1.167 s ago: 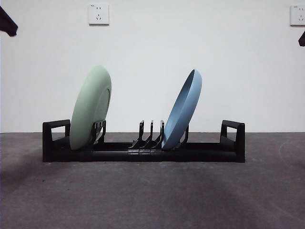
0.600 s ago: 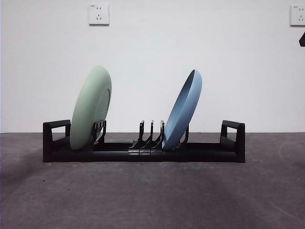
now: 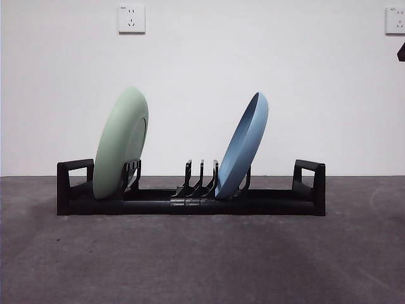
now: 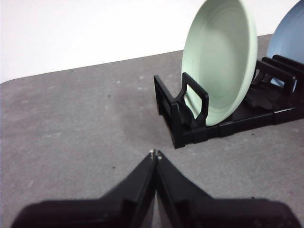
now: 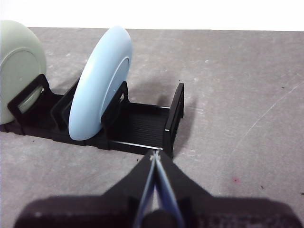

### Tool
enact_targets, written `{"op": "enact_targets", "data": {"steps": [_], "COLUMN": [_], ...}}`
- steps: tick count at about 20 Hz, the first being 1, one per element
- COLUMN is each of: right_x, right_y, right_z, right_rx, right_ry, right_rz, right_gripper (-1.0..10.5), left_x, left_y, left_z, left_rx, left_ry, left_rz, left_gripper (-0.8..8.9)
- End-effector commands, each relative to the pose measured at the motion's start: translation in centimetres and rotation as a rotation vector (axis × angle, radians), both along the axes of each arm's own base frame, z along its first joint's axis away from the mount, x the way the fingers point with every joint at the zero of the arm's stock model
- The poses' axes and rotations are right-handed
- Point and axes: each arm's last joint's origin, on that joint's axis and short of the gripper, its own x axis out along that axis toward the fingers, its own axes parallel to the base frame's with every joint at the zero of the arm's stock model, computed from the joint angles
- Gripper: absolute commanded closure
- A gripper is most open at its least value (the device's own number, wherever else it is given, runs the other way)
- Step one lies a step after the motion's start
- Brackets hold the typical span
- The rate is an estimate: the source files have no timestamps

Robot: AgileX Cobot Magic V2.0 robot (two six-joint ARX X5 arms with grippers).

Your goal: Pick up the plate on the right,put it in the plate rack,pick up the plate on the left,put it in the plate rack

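Note:
The long black plate rack [image 3: 190, 201] stands across the table in the front view. A pale green plate [image 3: 120, 144] leans in its left slots, and a light blue plate [image 3: 243, 145] leans in slots right of the middle. From the left wrist view I see the green plate [image 4: 219, 61] in the rack [image 4: 190, 123], with my left gripper [image 4: 155, 153] shut and empty, hanging back from the rack's end handle. In the right wrist view the blue plate [image 5: 99, 80] stands in the rack [image 5: 137, 126]; my right gripper [image 5: 155, 154] is shut and empty, off the other end.
Grey tabletop [image 3: 202, 259] spreads in front of the rack. A white wall with two sockets [image 3: 131, 18] stands behind. A black arm tip [image 3: 401, 52] shows at the upper right edge of the front view.
The black arm tip at the front view's top left corner has withdrawn out of the picture. Plates and rack have not moved.

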Motion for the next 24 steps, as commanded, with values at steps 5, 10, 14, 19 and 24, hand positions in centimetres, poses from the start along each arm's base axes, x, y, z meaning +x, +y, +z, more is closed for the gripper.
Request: {"op": "enact_targets", "data": {"steps": [5, 10, 14, 19, 24], "right_x": [0.0, 0.0, 0.0, 0.0, -2.1], "right_y": [0.0, 0.0, 0.0, 0.0, -1.4], "right_z": [0.0, 0.0, 0.0, -0.1, 1.0], "right_rx": [0.006, 0.006, 0.006, -0.036, -0.092], "right_ry": [-0.003, -0.003, -0.003, -0.013, -0.143], "right_rz": [-0.004, -0.005, -0.004, 0.008, -0.042], "right_gripper": [9.4, 9.4, 9.4, 9.4, 9.5], "left_x": [0.1, 0.1, 0.1, 0.1, 0.1], "left_y": [0.0, 0.1, 0.1, 0.1, 0.1], "left_z": [-0.8, -0.8, -0.8, -0.8, -0.8], "left_rx": [-0.014, -0.014, -0.014, -0.014, -0.014], "left_ry": [0.034, 0.034, 0.034, 0.034, 0.034], "left_rz": [0.009, 0.012, 0.011, 0.012, 0.011], "left_gripper": [8.17, 8.17, 8.17, 8.17, 8.17]}}
